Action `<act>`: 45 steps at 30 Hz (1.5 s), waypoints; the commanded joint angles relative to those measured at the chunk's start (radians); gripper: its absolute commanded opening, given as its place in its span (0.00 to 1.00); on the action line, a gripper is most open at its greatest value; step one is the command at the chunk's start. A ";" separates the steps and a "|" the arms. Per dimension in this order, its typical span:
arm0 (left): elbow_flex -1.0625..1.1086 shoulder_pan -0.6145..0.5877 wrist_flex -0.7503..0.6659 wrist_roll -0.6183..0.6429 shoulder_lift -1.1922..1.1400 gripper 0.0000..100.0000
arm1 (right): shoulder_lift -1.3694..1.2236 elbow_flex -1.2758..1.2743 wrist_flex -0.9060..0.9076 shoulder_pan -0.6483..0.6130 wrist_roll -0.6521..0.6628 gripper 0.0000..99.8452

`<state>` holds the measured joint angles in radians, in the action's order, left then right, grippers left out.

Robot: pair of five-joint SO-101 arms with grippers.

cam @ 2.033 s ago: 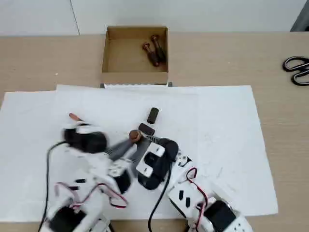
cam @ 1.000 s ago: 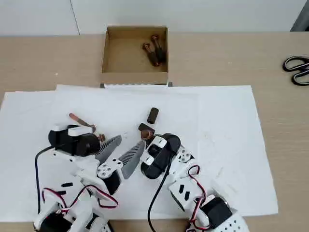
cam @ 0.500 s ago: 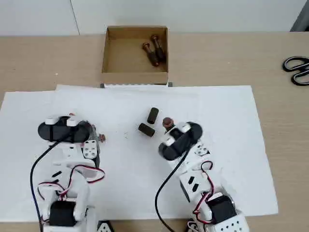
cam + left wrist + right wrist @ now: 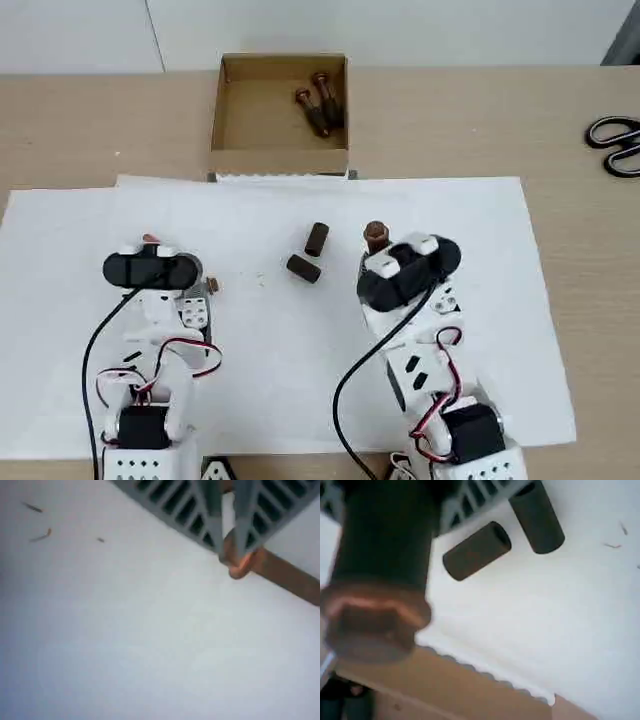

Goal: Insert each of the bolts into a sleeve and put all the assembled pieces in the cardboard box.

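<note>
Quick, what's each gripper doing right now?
Left gripper: closed, tips at the loose bolt's head; grip cannot be told.
Right gripper: closed on a bolted sleeve.

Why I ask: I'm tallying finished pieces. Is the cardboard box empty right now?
No, two bolts in sleeves lie side by side inside the cardboard box, near one of its side walls.

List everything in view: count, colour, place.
cardboard box: 1, brown, on the table beyond the paper
assembled pieces: 2, copper bolts in dark sleeves, inside the box
loose sleeves: 2, dark, mid-paper
loose bolt: 1, copper, on paper under the left arm
held assembly: 1, copper bolt in dark sleeve, in right claw
paper sheet: 1, white, on table
scissors: 1, black, on table
table: 1, tan
left claw: grey, at loose bolt's head
right claw: grips held assembly
</note>
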<state>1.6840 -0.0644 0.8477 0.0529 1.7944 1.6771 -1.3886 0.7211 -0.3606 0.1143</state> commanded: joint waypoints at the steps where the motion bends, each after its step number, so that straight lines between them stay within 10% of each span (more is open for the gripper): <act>1: -0.002 -0.005 0.017 -0.002 0.009 0.01 | -0.176 0.195 -0.028 0.013 -0.044 0.00; 28: -0.002 -0.006 0.017 -0.002 0.009 0.01 | -2.149 2.059 -0.044 0.070 -0.110 0.00; 37: -0.002 -0.006 0.017 -0.002 0.009 0.01 | -2.474 2.450 0.019 0.030 -0.031 0.01; 45: -0.002 -0.002 0.017 -0.003 0.009 0.01 | -2.519 2.535 0.213 0.007 0.021 0.22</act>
<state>1.6840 -0.0644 0.8615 0.0545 1.7944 -0.8654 1.0710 0.9037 -0.3544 0.1235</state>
